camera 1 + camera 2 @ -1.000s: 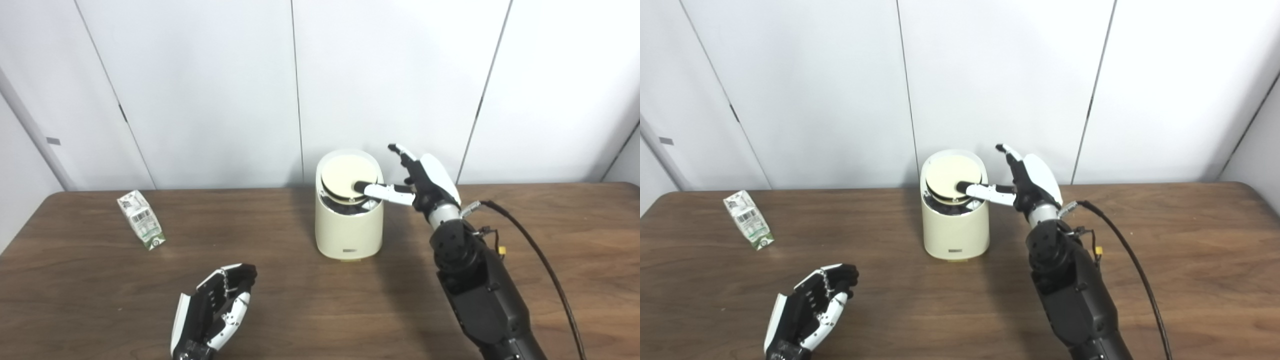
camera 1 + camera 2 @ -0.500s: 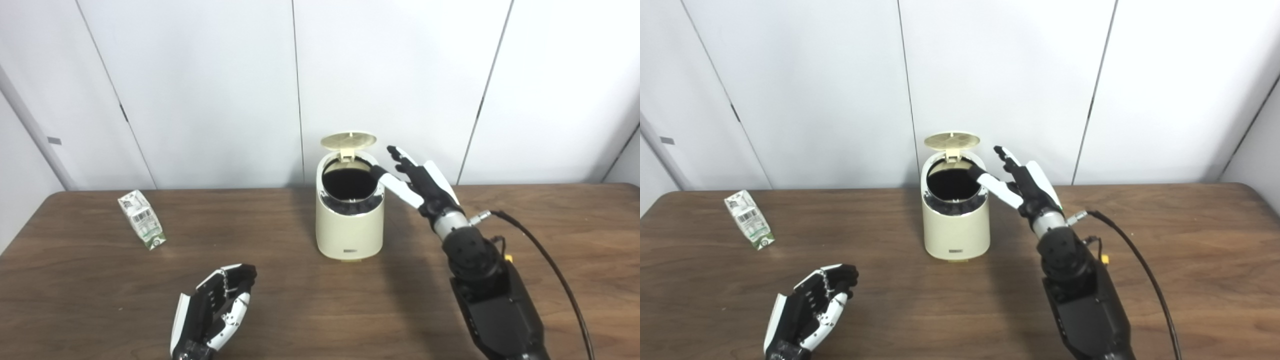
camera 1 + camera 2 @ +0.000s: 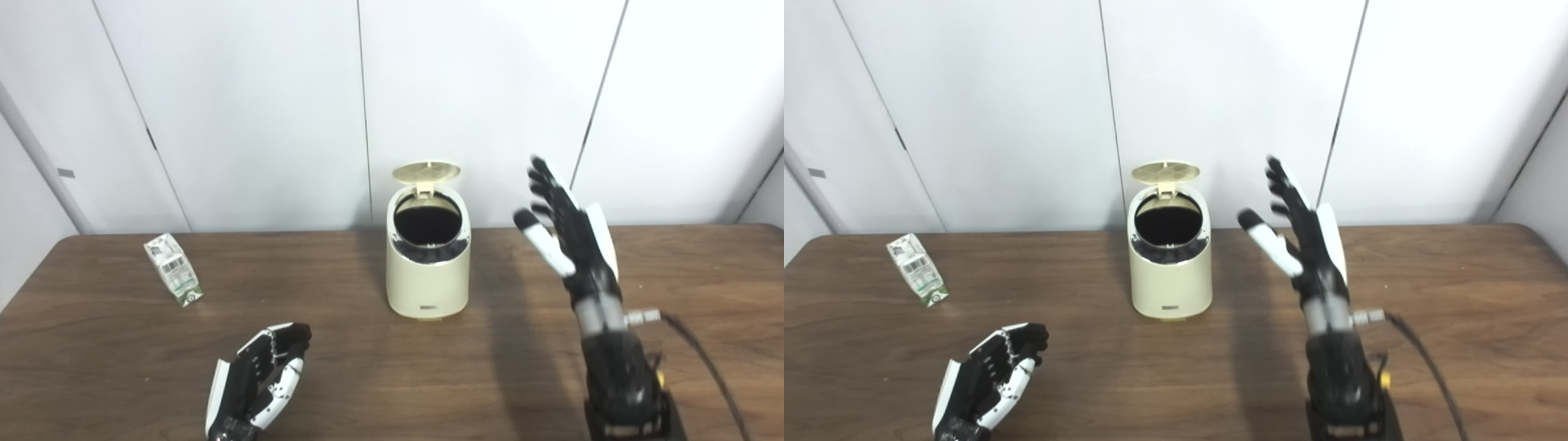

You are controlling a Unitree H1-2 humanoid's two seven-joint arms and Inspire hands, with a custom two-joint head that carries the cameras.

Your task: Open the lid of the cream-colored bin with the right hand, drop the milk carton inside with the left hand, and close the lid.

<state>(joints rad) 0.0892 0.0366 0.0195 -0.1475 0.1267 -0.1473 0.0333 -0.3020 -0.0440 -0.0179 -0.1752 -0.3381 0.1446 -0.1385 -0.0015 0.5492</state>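
Note:
The cream-colored bin (image 3: 428, 275) stands mid-table with its round lid (image 3: 426, 172) flipped up at the back, showing a dark inside. A white and green milk carton (image 3: 173, 269) lies on the table far to the left. My right hand (image 3: 566, 229) is raised to the right of the bin, well apart from it, fingers spread and pointing up, holding nothing. My left hand (image 3: 260, 380) rests low near the front edge, left of the bin, with curled fingers apart and nothing in it, some way from the carton.
The brown wooden table (image 3: 367, 361) runs wall to wall in view, backed by white wall panels. A black cable (image 3: 1427, 373) trails from my right forearm over the table's right side.
The lid went from pressed down under my right hand to standing up. My right hand then pulled back to the right and up, away from the bin. The left hand barely moved.

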